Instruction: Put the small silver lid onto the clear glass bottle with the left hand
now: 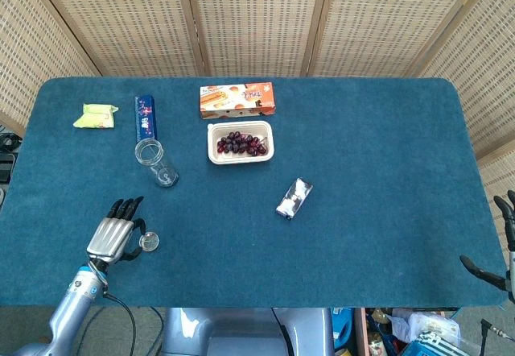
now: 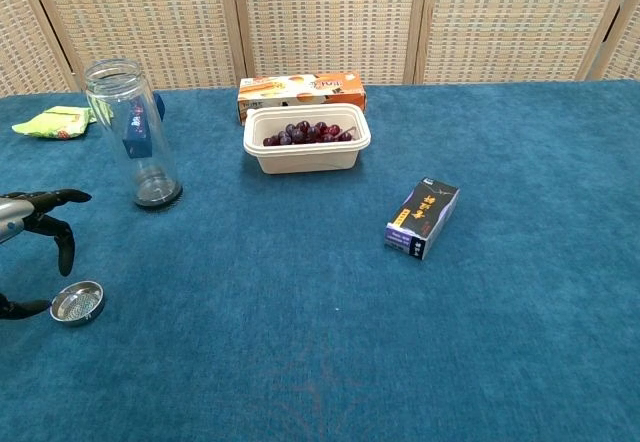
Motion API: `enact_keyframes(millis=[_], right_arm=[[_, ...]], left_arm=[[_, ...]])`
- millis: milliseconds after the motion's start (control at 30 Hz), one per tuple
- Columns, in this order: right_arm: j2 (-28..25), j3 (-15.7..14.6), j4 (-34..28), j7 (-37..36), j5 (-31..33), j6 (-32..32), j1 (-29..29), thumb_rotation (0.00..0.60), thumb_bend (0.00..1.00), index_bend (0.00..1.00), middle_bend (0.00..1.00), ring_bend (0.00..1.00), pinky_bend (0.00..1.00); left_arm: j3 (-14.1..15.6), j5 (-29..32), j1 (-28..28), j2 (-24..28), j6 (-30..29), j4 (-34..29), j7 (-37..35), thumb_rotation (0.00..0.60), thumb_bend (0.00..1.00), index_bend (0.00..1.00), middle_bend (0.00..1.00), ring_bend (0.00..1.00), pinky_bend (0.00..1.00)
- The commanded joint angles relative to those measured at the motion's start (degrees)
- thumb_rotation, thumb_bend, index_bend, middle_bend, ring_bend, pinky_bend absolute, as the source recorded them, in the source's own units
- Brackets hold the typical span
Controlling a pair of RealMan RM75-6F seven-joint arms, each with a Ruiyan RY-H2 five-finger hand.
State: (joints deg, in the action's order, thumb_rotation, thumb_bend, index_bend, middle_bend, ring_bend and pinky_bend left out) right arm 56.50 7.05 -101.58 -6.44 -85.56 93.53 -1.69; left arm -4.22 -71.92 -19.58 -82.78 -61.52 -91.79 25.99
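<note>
The small silver lid [image 1: 149,242] [image 2: 77,302] lies flat on the blue tablecloth near the front left. My left hand [image 1: 114,233] [image 2: 35,237] hovers just left of the lid, fingers spread, holding nothing. Its thumb reaches toward the lid's near side. The clear glass bottle [image 1: 154,162] [image 2: 134,134] stands upright and uncapped behind the lid. My right hand [image 1: 500,251] shows only at the far right edge of the head view, off the table, fingers apart and empty.
A white tub of grapes [image 1: 240,142] [image 2: 306,138] sits mid-table with an orange snack box [image 1: 237,100] behind it. A dark blue box [image 1: 145,117] and a yellow-green packet [image 1: 96,116] lie back left. A small black box [image 2: 422,218] lies right of centre.
</note>
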Motion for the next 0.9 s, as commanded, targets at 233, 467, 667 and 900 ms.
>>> enact_keyframes(millis=[233,467,667,900], right_arm=[[-0.22,0.01,0.19,-0.77,0.41,-0.72,0.23,0.600,0.00,0.03,0.00,0.00,0.00],[-0.44,0.13,0.26,-1.41,0.81,-0.86,0.24,0.600,0.00,0.03,0.00,0.00,0.00],[-0.66,0.19,0.25,-1.92,0.98,-0.91,0.21,0.600,0.00,0.03,0.00,0.00,0.00],[-0.66,0.16,0.32,-1.98,1.08,-1.08,0.27,0.600,0.00,0.03,0.00,0.00,0.00]], left_arm=[[0.36,3.56,-1.54,-1.47,-0.76,-1.29,6.07,0.600,0.36,0.50,0.00,0.00,0.00],[0.77,5.22,-2.22,-2.19,-0.70,-1.25,7.15,0.600,0.38,0.53,0.00,0.00,0.00],[0.92,6.93,-2.98,-3.04,-0.87,-0.53,8.25,0.600,0.38,0.54,0.00,0.00,0.00],[1.37,8.02,-3.47,-2.80,-1.10,-1.01,8.63,0.600,0.46,0.54,0.00,0.00,0.00]])
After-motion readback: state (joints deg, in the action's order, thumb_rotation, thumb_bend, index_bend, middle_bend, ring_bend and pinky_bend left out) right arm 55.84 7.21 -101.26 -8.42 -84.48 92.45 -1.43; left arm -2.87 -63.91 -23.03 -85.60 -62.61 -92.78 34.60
